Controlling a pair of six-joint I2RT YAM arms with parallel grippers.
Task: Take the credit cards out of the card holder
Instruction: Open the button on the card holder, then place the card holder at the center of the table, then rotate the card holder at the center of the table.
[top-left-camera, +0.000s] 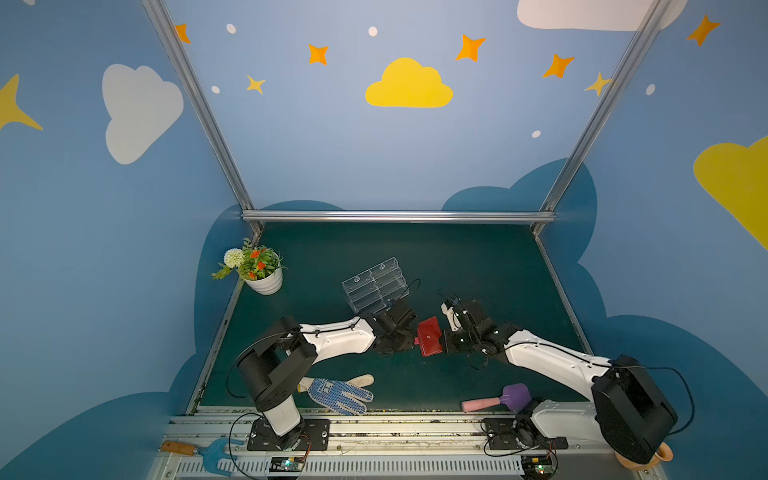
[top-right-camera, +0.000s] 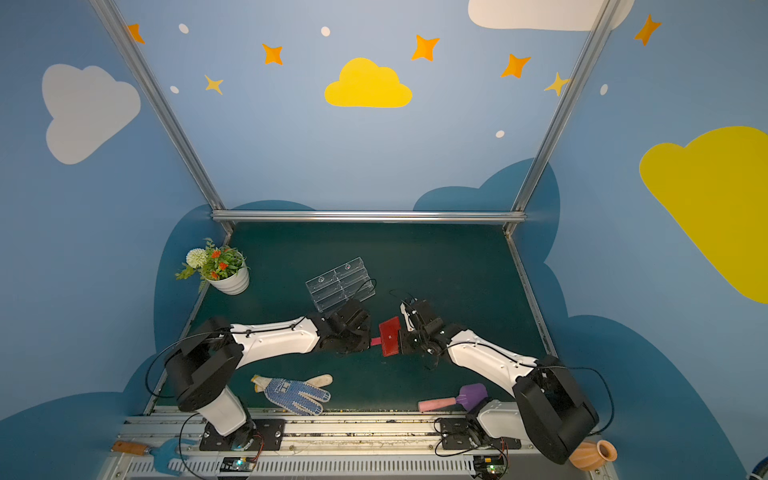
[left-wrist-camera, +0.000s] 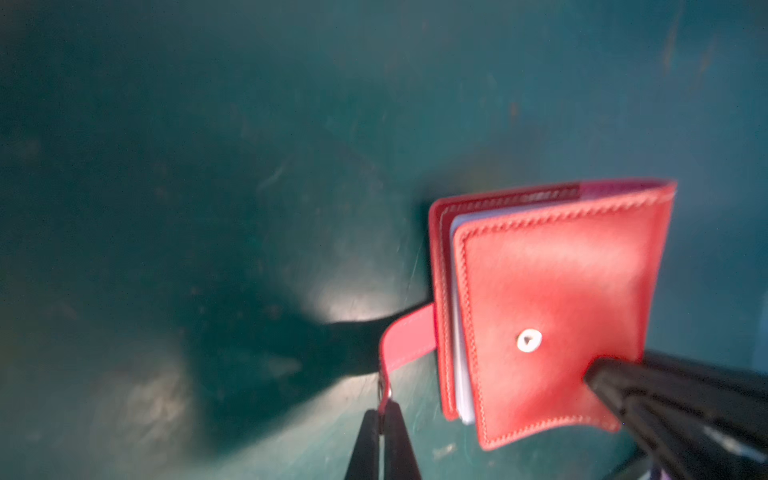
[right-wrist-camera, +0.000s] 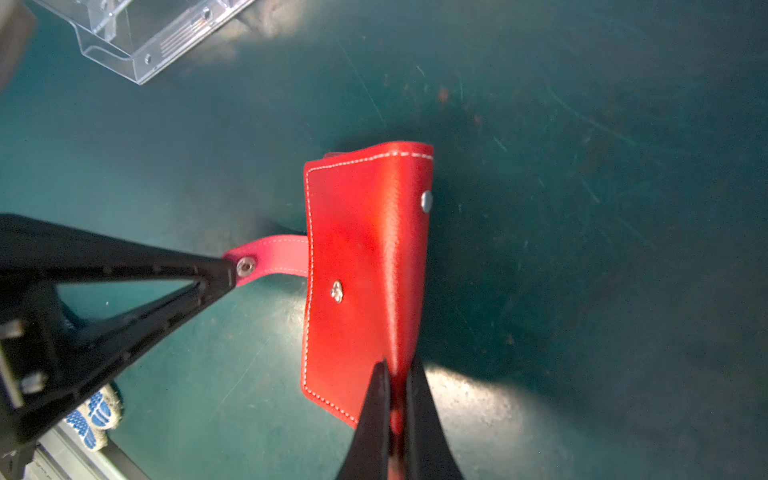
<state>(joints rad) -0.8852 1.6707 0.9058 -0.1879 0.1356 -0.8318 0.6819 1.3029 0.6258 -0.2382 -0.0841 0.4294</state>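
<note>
While left fingers (left-wrist-camera: 365, 442) pinched tight on its strap (left-wrist-camera: 407, 336) at 9 o'clock and right fingers (right-wrist-camera: 372, 419) clamped its 3 o'clock edge, the card holder (top-left-camera: 430, 337), 5 o'clock of table (top-left-camera: 457, 257) centre, looked light and floppy, best held by stitched edges.

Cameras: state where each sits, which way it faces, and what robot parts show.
Top views: high in front, looking down over the table; both arms meet at the red card holder.
Left wrist: on the left arm, looking past the left gripper, shut on the strap.
Right wrist: on the right arm, looking past the right gripper, shut on the holder's edge.
Shared: both wrist views show card holder and both grippers.
</note>
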